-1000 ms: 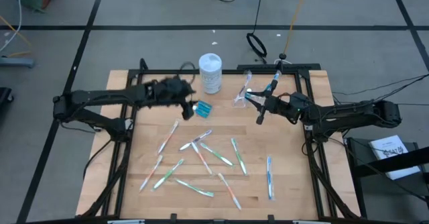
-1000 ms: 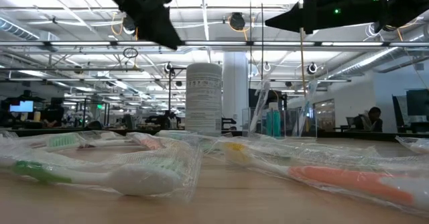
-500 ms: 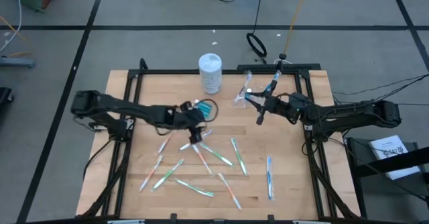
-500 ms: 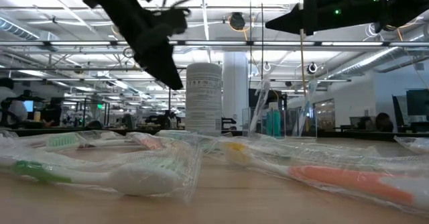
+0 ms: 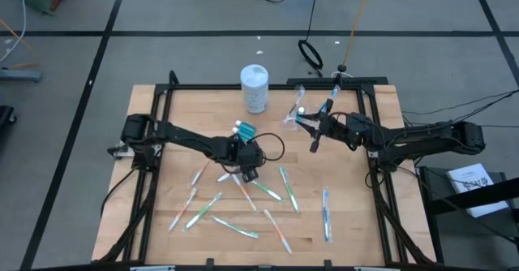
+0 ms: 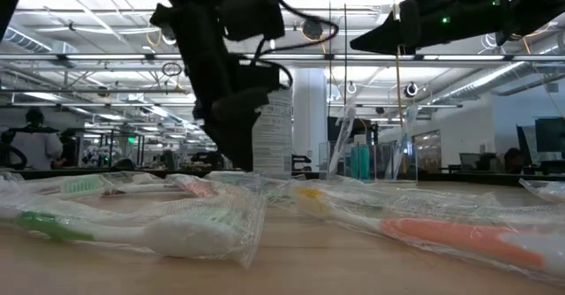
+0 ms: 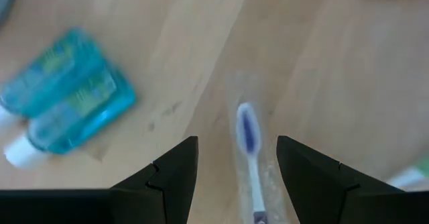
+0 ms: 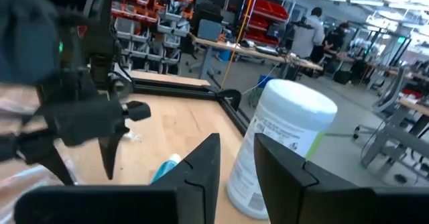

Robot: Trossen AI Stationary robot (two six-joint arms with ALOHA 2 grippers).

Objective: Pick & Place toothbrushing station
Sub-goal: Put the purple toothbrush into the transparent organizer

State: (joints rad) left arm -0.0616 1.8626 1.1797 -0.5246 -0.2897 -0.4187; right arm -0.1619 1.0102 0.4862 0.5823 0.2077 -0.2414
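Left end effector point(image 7: 236, 174) hangs wide over one blue-bristled toothbrush point(image 7: 249, 158) beside two blue tubes point(image 7: 67, 101).

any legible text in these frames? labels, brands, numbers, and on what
None can be read.
White canister: dark print on its label, too blurred.
Blue tubes: pale markings, too blurred.
Wrapped toothbrushes: no print shows.
Paper sheet off the table's right: lines of print, too small.
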